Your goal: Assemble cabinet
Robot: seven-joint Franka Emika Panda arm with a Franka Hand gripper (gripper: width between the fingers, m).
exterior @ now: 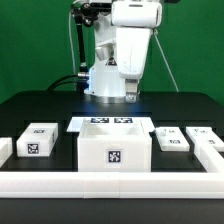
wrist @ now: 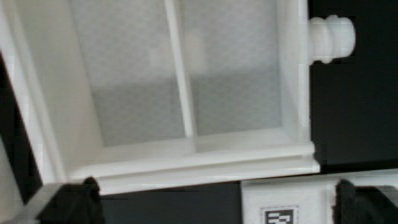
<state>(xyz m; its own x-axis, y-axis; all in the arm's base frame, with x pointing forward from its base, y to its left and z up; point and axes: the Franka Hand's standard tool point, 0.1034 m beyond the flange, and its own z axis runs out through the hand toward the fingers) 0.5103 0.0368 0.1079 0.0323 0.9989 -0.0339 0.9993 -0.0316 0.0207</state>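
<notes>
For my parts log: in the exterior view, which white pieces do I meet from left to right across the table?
From the left: plain white piece → tagged white block → cabinet → flat tagged panel → second tagged panel.

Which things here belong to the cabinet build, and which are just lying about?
Belong to the job:
cabinet
left part, tagged
right part, tagged
far-right part, tagged
gripper, open, holding nothing

Just there:
marker board, behind the cabinet
white rail along the front
table
</notes>
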